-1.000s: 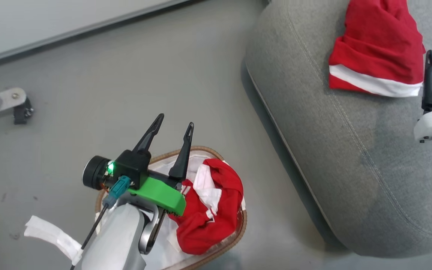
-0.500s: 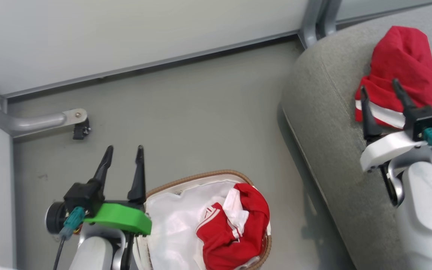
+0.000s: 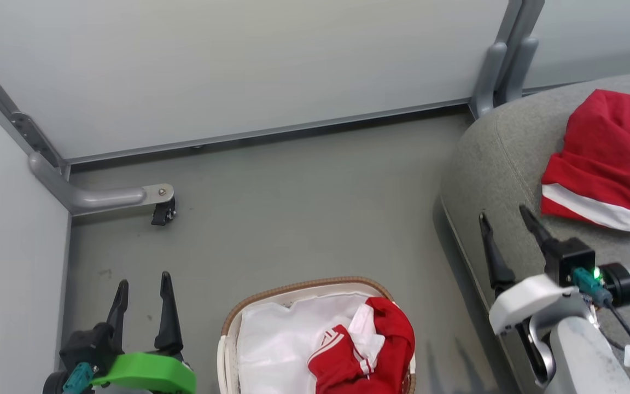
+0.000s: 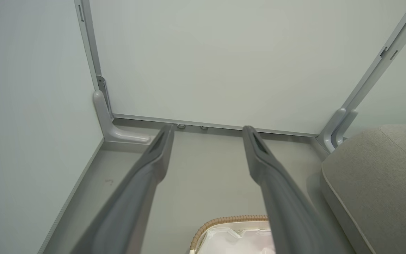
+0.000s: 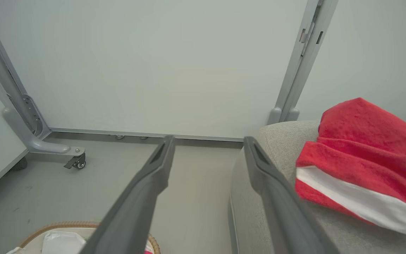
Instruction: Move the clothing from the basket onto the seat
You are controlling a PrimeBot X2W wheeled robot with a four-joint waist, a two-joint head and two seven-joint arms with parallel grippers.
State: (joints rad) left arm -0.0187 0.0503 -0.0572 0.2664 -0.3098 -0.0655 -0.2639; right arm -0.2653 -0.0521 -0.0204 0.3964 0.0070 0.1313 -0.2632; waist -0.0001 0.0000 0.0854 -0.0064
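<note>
One red garment with a white band (image 3: pixel 607 164) (image 5: pixel 365 169) lies on the grey seat (image 3: pixel 501 158) (image 5: pixel 280 141) (image 4: pixel 375 169) at the right. Another red and white garment (image 3: pixel 367 350) sits bunched in the right side of the basket (image 3: pixel 271 298) (image 4: pixel 224 222) (image 5: pixel 65 225), on its white liner (image 3: pixel 282 345). My left gripper (image 3: pixel 144 279) (image 4: pixel 206 130) is open and empty over the floor, left of the basket. Open and empty too, my right gripper (image 3: pixel 503 214) (image 5: pixel 208 141) hangs over the seat's left edge, short of the garment there.
Pale partition walls close off the back and left. A grey foot with a caster (image 3: pixel 159 208) (image 5: pixel 78 162) juts onto the floor at the left. A grey post (image 3: pixel 503 60) stands behind the seat's corner. Bare grey floor (image 3: pixel 304 208) lies between basket, wall and seat.
The head view has tilted up and shifted, now showing the walls. My left gripper has drawn back off the basket to its left. My right gripper has pulled away from the garment on the seat.
</note>
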